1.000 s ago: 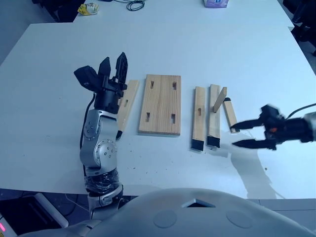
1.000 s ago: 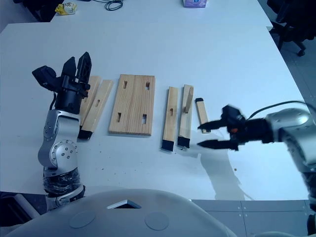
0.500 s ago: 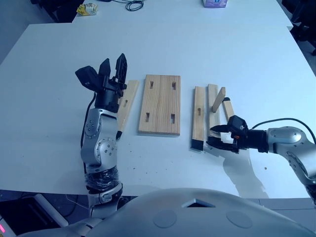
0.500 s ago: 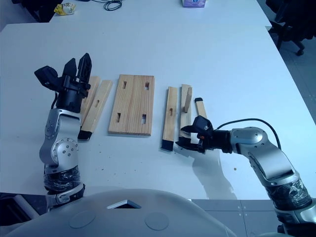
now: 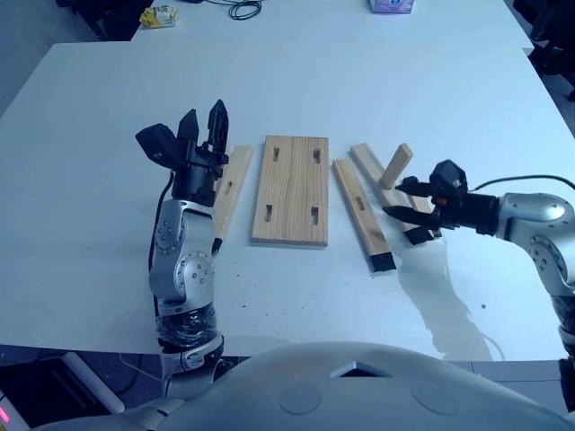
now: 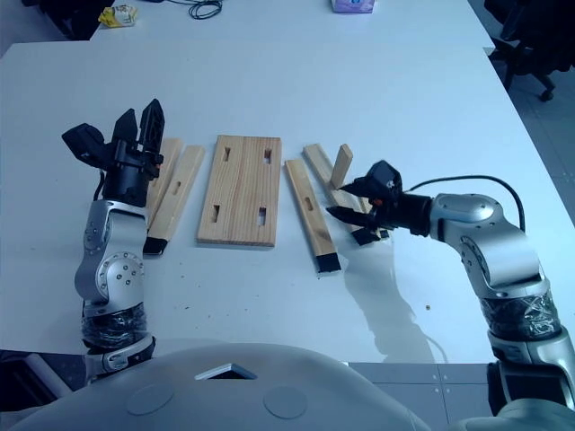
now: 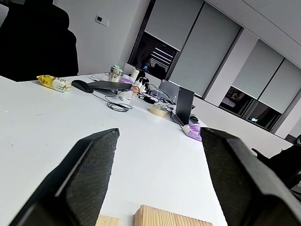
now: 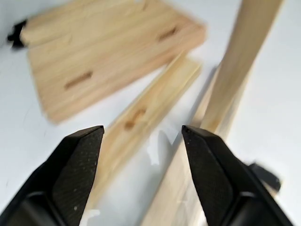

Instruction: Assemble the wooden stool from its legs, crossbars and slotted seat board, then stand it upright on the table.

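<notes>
White table top (image 5: 431, 90) carries all parts, mostly unassembled. Landmark: rectangular pale wooden seat board with four slots (image 5: 290, 189), lying flat mid-table

Left of seat board: two pale wooden legs with dark foot caps, side by side. The nearer leg (image 5: 232, 187) is just beside the board's edge; the outer leg (image 6: 160, 190) is partly hidden by the left arm

Right of seat board: a third slotted leg (image 5: 361, 214) lies skewed, far end near the board, capped end swung away from it. A fourth leg (image 5: 377, 172) lies beyond it, also skewed. A short pale wooden crossbar (image 5: 397, 164) stands upright, fitted in the fourth leg

Left gripper (image 5: 205, 124): raised above the table left of seat board, fingers pointing forward and spread wide, holding nothing

Right gripper (image 5: 401, 199): low over the table right of seat board, at the near end of the fourth leg, fingers spread, gripping nothing; fingertip contact with wood cannot be told

Beyond seat board, on a farther table: yellow packet (image 5: 162, 14), black cable (image 5: 244, 9), purple box (image 5: 393, 5)
</notes>
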Available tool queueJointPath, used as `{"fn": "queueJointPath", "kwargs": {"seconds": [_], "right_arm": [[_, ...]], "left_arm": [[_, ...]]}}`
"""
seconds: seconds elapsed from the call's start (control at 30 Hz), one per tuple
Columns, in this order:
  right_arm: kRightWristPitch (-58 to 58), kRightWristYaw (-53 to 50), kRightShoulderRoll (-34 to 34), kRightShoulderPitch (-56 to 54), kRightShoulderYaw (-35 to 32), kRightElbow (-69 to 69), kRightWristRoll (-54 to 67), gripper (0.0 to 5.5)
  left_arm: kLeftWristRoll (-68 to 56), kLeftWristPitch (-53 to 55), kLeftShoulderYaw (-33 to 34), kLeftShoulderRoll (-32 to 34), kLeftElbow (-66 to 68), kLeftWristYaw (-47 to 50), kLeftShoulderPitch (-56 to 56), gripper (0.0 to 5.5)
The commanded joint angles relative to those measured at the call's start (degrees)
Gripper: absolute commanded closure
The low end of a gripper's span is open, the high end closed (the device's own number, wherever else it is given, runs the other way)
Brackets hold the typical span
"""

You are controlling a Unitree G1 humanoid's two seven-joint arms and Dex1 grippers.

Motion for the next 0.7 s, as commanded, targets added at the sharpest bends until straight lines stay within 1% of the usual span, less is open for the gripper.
{"fn": "queueJointPath", "kwargs": {"seconds": [0.03,0.17,0.3,0.5,0.7], "right_arm": [[1.8,-6.7,1.9,2.9,1.7,-1.5,-4.0,2.44],[2.7,-9.9,2.7,6.5,1.6,-2.2,-5.6,2.44],[3.6,-11.7,3.4,6.6,1.0,-2.0,-6.2,2.44],[6.5,-20.8,11.1,6.5,0.6,-5.1,-6.9,2.44],[9.1,-27.9,16.3,5.9,2.5,-4.9,-9.6,2.44]], "left_arm": [[-0.2,0.7,0.2,0.9,-0.2,0.2,0.0,2.31],[-0.5,1.2,0.3,1.3,-0.6,0.2,0.2,2.31],[-0.4,1.3,0.4,1.2,-1.1,0.4,1.1,2.31],[-0.4,1.5,0.1,1.1,-1.1,0.5,1.0,2.31],[-0.6,1.7,0.3,1.4,-0.6,0.3,0.2,2.31]]}}
